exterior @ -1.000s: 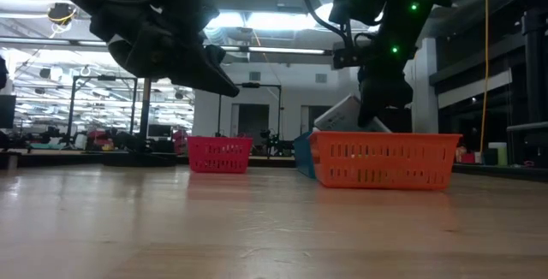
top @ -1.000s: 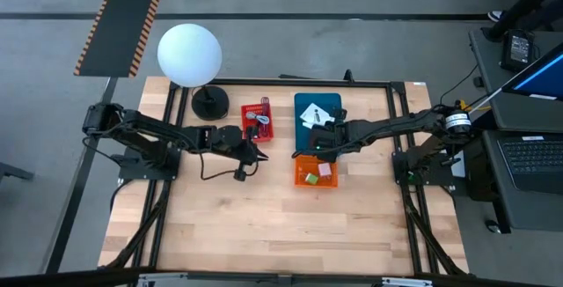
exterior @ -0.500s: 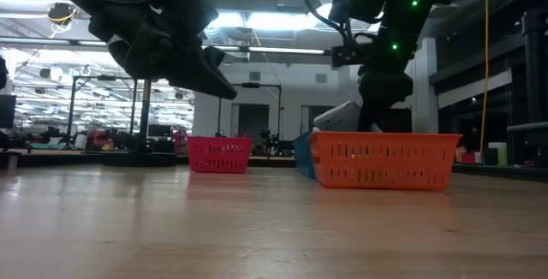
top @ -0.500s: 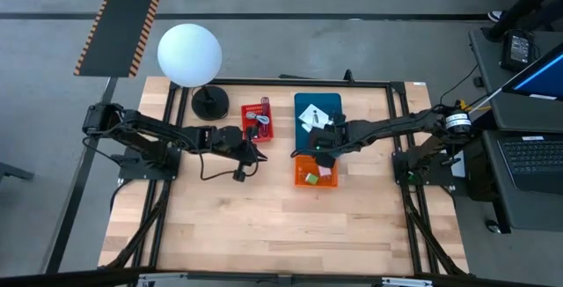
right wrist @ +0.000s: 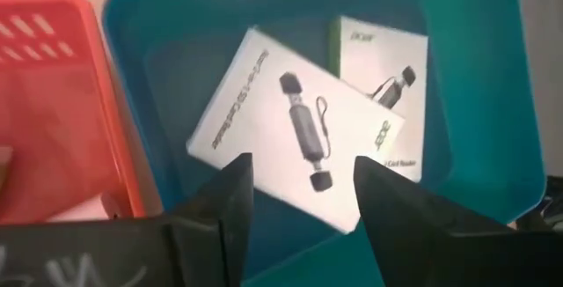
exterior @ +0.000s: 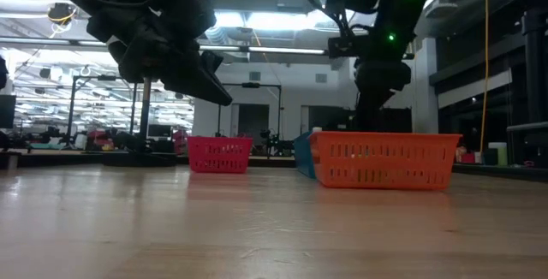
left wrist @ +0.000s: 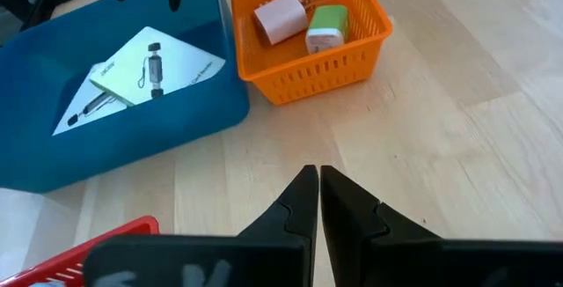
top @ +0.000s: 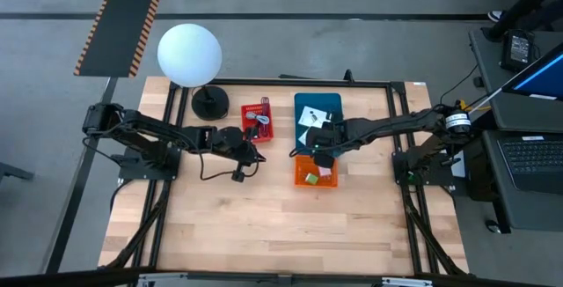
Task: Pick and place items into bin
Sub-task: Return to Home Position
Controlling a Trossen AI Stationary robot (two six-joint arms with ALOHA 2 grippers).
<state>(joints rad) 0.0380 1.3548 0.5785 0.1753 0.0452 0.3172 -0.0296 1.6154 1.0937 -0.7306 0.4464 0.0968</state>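
Two white cards lie in the blue bin (top: 318,104). The one with a black mark (right wrist: 295,137) overlaps the green-edged one (right wrist: 383,67). My right gripper (right wrist: 303,190) is open and empty above the bin's near edge (top: 305,144). A pink square (left wrist: 280,17) and a green cube (left wrist: 327,30) lie in the orange basket (top: 317,184). My left gripper (left wrist: 318,180) is shut and empty above the bare table (top: 257,152), between the red basket (top: 257,121) and the orange one. A black cable (top: 236,174) hangs from my left arm near it.
A white globe lamp (top: 189,54) on a black base (top: 209,103) stands at the far left corner. The red basket holds a maroon cable. Bare wood (top: 281,225) covers the near half of the table. In the low view the orange basket (exterior: 385,159) hides my right gripper's fingertips.
In the low view, a white card stood tilted above the blue bin's rim beside my right gripper. It has since dropped out of sight into the bin. My right gripper has shifted slightly toward the table's near side.
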